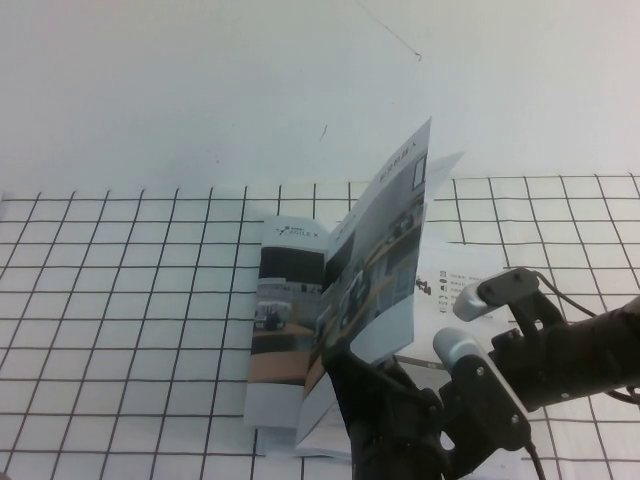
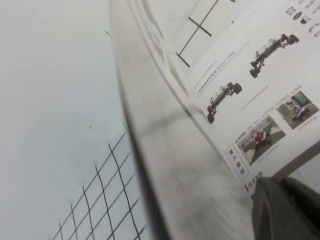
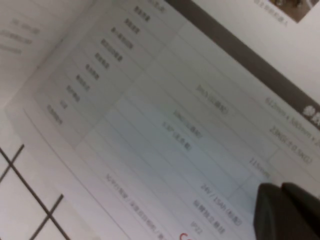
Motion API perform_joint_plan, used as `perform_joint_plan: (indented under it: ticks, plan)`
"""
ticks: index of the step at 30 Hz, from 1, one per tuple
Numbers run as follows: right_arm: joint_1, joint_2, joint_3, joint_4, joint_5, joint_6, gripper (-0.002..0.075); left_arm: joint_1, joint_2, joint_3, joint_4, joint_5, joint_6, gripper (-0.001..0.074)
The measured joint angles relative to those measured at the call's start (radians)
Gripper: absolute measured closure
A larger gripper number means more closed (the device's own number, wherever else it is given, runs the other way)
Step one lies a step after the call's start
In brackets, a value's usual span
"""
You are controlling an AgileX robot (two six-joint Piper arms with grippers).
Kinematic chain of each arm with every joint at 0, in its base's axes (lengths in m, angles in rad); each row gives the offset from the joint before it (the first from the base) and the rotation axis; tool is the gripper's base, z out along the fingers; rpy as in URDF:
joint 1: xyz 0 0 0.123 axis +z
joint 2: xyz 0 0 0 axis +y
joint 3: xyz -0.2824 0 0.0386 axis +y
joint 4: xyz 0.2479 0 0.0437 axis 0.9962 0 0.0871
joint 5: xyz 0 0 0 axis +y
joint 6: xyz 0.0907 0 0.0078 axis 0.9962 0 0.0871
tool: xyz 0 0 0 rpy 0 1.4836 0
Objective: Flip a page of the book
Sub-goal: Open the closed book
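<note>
The book (image 1: 285,300) lies open on the gridded table. The page (image 1: 385,250), showing the robots-on-desks photo, stands nearly upright over the spine. My left gripper (image 1: 345,368) is at the foot of the page. In the left wrist view the page (image 2: 165,150) runs along the side of the left gripper (image 2: 283,182), which is shut; no paper shows between its fingertips. The right arm (image 1: 560,350) reaches in from the right. My right gripper (image 3: 280,187) is shut just over the book's right-hand inner page (image 3: 165,115), which carries a printed table.
The table (image 1: 120,330) is white with a black grid, and a plain white wall rises behind it. The right-hand inner page with vehicle photos (image 2: 260,85) lies flat. Both arms crowd the front right.
</note>
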Motion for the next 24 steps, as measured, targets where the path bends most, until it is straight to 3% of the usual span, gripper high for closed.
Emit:
perform_joint_plan:
  ticks: [5, 14, 24]
  plan:
    - [0.0, 0.022, -0.006, 0.017, 0.008, 0.014, 0.0725, 0.042, -0.011, 0.0, 0.012, 0.002, 0.046, 0.0738]
    - [0.0, 0.029, -0.01, 0.018, 0.019, 0.033, 0.0725, 0.301, -0.011, 0.0, -0.09, -0.002, 0.122, 0.0738]
    - [0.005, 0.01, -0.01, 0.018, 0.015, 0.035, 0.0725, 0.583, -0.011, 0.0, -0.468, -0.379, 0.37, 0.0738]
